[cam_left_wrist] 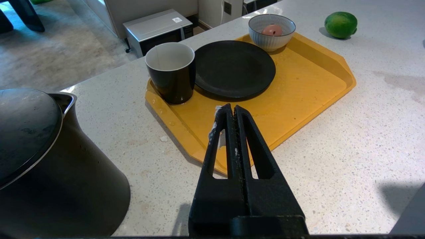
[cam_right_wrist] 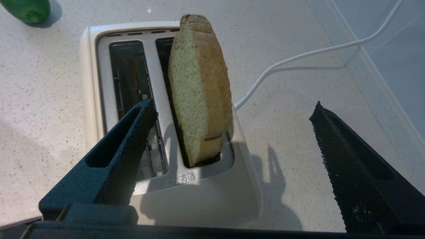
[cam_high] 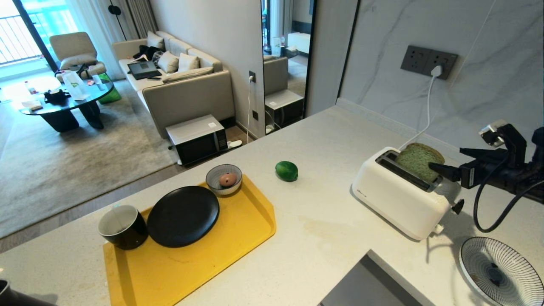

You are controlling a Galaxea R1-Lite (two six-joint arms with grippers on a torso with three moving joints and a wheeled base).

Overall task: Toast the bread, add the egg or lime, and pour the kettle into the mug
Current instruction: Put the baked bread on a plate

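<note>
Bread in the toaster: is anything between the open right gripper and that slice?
Nothing visible. The bread stands tall out of the toaster's slot on the wall side, and the right gripper is open on either side of it, not touching.

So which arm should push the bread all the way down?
The right. Its open right gripper hovers right at the bread sticking up from the toaster. The shut left gripper is far off, over the yellow tray.
</note>
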